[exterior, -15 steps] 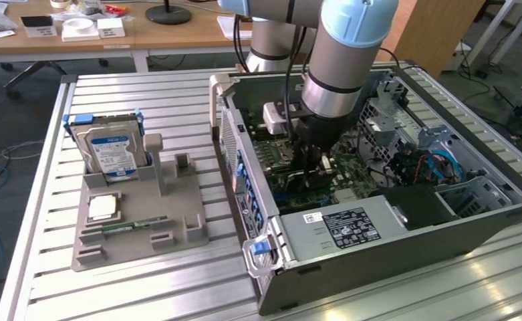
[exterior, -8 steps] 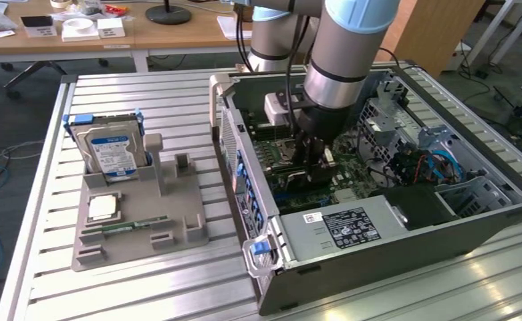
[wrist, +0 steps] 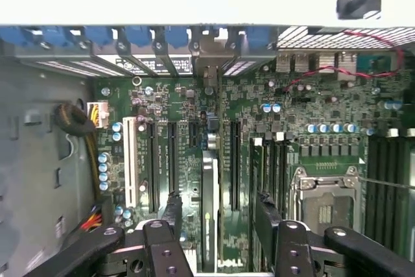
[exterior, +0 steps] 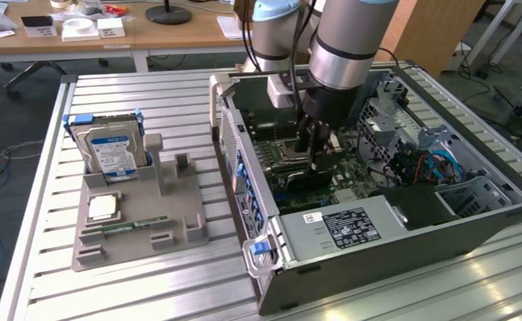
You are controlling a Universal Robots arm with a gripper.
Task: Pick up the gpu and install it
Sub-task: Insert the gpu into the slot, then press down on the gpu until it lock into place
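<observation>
Near the centre of the exterior view, the arm reached down into the open computer case (exterior: pixel 404 247), its fingers (exterior: pixel 307 139) low over the green motherboard (wrist: pixel 324 95). Seen from the wrist, the fingers were spread wide and gripped nothing. The gpu (wrist: pixel 208 215) stood on edge between them, apart from both, in line with the long expansion slots. Whether it was fully seated could not be told. The CPU socket (wrist: pixel 324 199) lay just beside it. Toward the exterior view's left, well apart from the case, a grey holder (exterior: pixel 167 234) on the slatted metal desk (exterior: pixel 154 294) carried a silver hard drive (exterior: pixel 109 150) standing upright and a slim green RAM stick (exterior: pixel 132 226).
</observation>
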